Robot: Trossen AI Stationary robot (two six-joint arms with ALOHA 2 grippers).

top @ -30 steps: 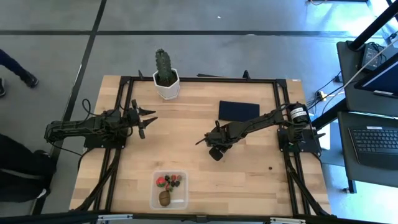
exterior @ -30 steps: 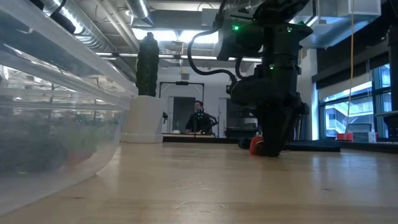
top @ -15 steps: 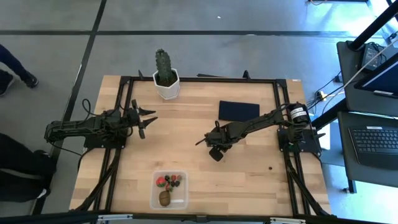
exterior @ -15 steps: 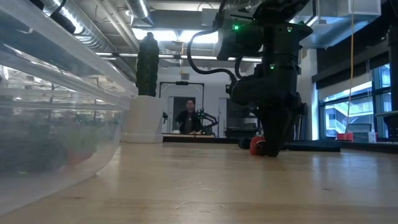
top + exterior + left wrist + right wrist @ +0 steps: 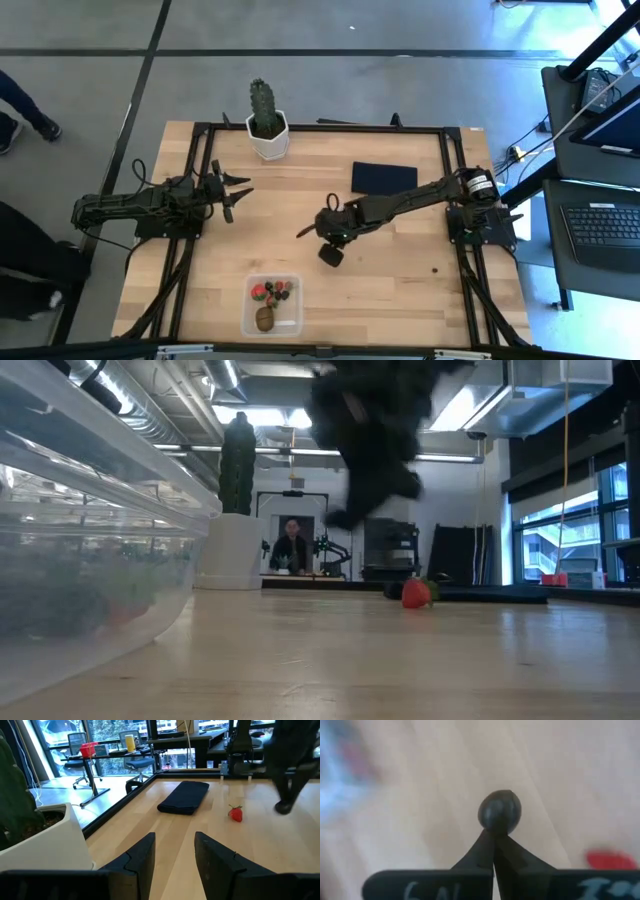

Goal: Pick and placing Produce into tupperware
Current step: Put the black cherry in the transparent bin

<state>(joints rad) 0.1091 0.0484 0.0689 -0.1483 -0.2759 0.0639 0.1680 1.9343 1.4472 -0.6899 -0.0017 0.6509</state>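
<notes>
My right gripper [image 5: 301, 234] hangs above the middle of the table, shut on a small dark round berry [image 5: 500, 813]. A red strawberry [image 5: 416, 592] lies on the wood behind it, also seen from the left wrist as the strawberry [image 5: 236, 813]. The clear tupperware [image 5: 247, 312] stands at the near edge and holds red fruits, dark berries and a brown kiwi. In the low view its wall [image 5: 90, 560] fills the left. My left gripper [image 5: 173, 854] waits open at the table's left side, left gripper [image 5: 240, 192], with nothing between its fingers. My right gripper pinches the dark berry [image 5: 500, 820] between the free ends of its two fingers [image 5: 485, 847]. The fingers slant steeply down from above. The berry sticks out beyond the tips, lifted clear of the table.
A green cactus in a white pot [image 5: 266, 125] stands at the far edge. A flat navy cloth [image 5: 383, 178] lies at the far right. One dark knot in the wood sits near the right rail. Bare wood lies between my right gripper and the tupperware.
My right gripper has risen from the table beside the strawberry and gone toward the left and near edges, rolling as it went. The strawberry has stayed where it was.
</notes>
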